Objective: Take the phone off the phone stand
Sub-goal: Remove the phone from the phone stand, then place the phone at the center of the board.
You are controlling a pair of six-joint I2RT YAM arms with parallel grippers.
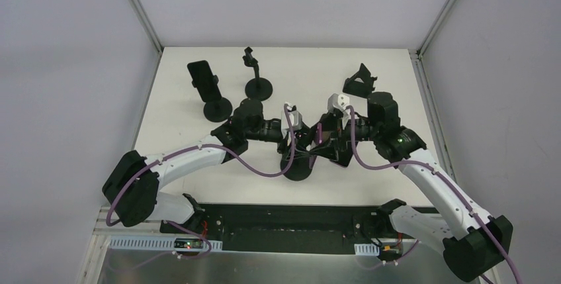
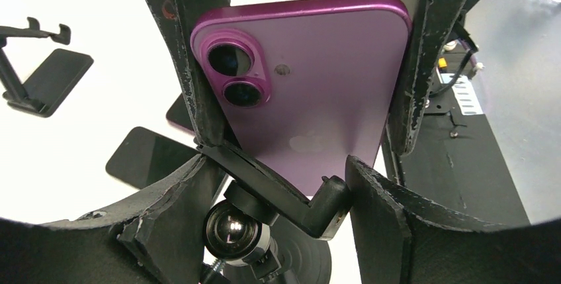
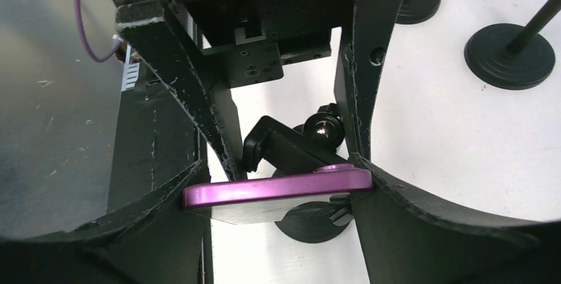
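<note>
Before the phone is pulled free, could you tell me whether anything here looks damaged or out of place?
The black fingers flanking the purple phone are worn, with pale chips and scuffs along their edges. The phone's back and the phone stand look intact, and nothing is spilled.

White counter (image 1: 311,65), pretty plain. Far left: round-base stand (image 1: 217,109). Just beside it, bit further back: second round-base stand (image 1: 258,88), thin pole. Far right: black folding stand (image 1: 360,83). Near middle: centre phone stand (image 1: 299,170), round black base flat on counter.
</note>
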